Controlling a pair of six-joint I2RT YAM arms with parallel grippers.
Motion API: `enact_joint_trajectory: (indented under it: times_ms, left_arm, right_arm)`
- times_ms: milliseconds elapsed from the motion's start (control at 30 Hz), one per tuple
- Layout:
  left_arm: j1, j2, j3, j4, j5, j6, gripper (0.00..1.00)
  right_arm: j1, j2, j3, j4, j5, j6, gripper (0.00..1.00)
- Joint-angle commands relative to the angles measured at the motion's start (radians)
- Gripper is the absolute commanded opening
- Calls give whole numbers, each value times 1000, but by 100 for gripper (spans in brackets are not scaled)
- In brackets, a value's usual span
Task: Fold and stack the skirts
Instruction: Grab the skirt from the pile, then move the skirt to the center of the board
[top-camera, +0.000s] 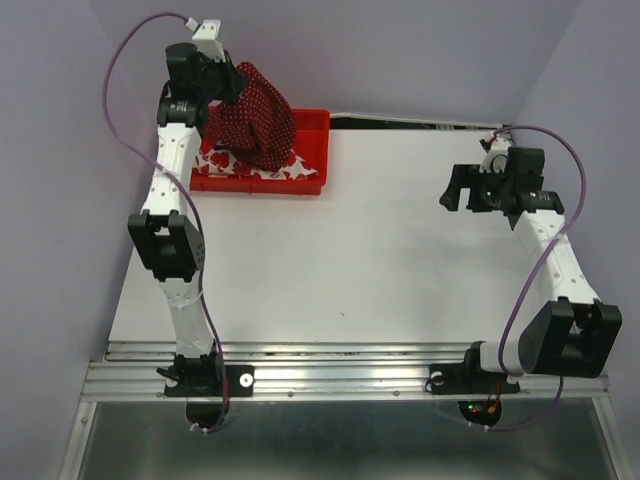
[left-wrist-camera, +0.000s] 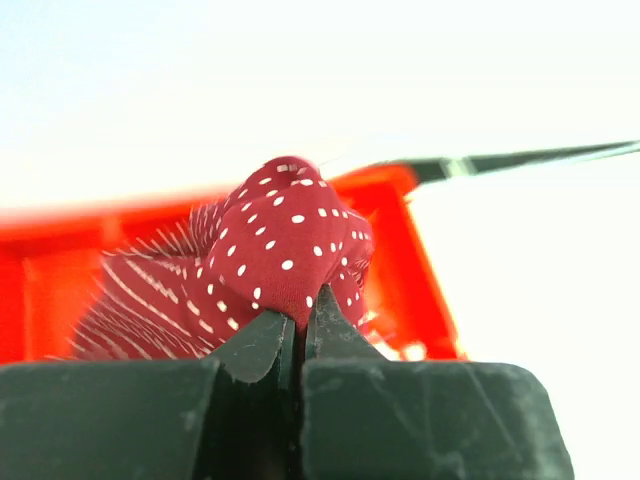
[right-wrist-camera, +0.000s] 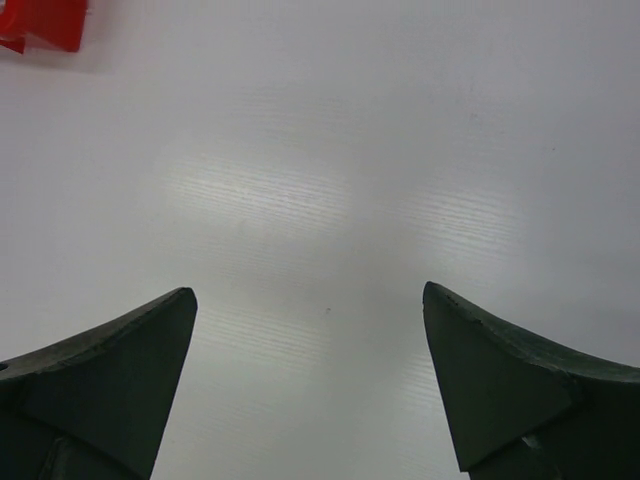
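The dark red polka-dot skirt (top-camera: 258, 120) hangs bunched above the red tray (top-camera: 312, 150) at the back left, pinched at its top by my left gripper (top-camera: 232, 78). In the left wrist view the jaws of the left gripper (left-wrist-camera: 302, 312) are closed on a fold of that dotted skirt (left-wrist-camera: 285, 245). The white skirt with red flowers (top-camera: 240, 166) lies flat in the tray under it, partly covered. My right gripper (top-camera: 458, 190) hovers open over bare table at the right; between its fingers (right-wrist-camera: 120, 370) only white tabletop shows.
The red tray (left-wrist-camera: 425, 270) stands against the back wall. A dark gap (top-camera: 420, 122) runs along the table's back edge to its right. A corner of the tray (right-wrist-camera: 45, 25) shows in the right wrist view. White table (top-camera: 350, 260) spreads between the arms.
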Motion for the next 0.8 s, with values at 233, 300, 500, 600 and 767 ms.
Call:
enact_joint_trajectory:
  times_ms: [233,300,500,600,767]
  left_arm:
    - [-174,-533,-143,88,380,36,0]
    - [-230,-577,-187,89,379,36,0]
    - [-318,-667,-374,109,391,-60,0]
    - [-332,-681,-564,131,414,-85,4]
    - [-347,-576,-773,123,434,-97,16]
  right_arm:
    - [2,10,218,-61,-108,-33,100]
    - [2,13,254,-80,-140,-41,100]
    - [2,-27,235,-77,-291,-82,100]
    - [2,-34,224,-101,-300,-113,100]
    - [2,-8,206,-181,-303,-188,100]
